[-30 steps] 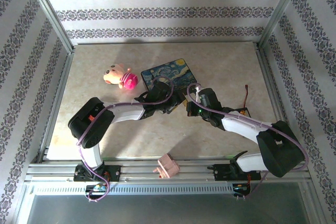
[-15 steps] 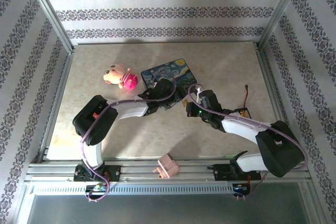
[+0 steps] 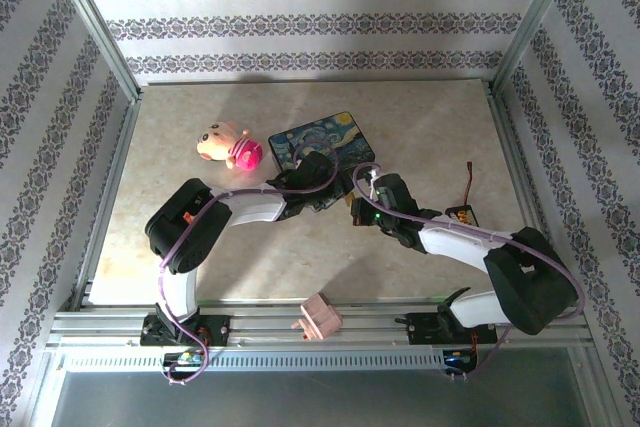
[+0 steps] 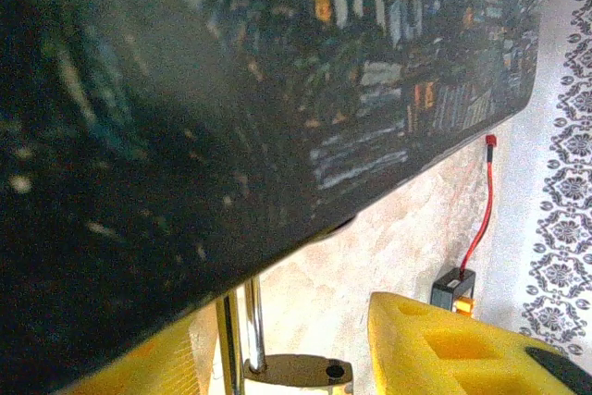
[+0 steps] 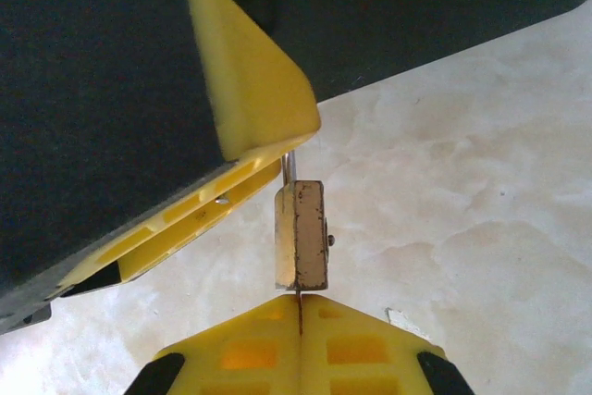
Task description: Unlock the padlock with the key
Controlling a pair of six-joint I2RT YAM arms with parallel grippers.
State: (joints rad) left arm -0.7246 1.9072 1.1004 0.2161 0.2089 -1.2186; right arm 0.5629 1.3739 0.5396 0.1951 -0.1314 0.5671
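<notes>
Change: your left gripper (image 4: 305, 356) has closed in on the padlock (image 5: 301, 236), fingers (image 4: 435, 344) apart.
Right gripper (image 5: 300, 323): pinching the key (image 5: 300, 300) at the padlock's base.
Meaning: insert next.

Top: high behind the bases, looking down over the whole table (image 3: 450, 127); both wrists: low, very close, sharing the padlock (image 5: 301, 233) mid-table.

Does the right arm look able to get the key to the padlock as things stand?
Probably yes: the right gripper is shut on the key, the key's tip meets the underside of the padlock, and nothing stands between them.
</notes>
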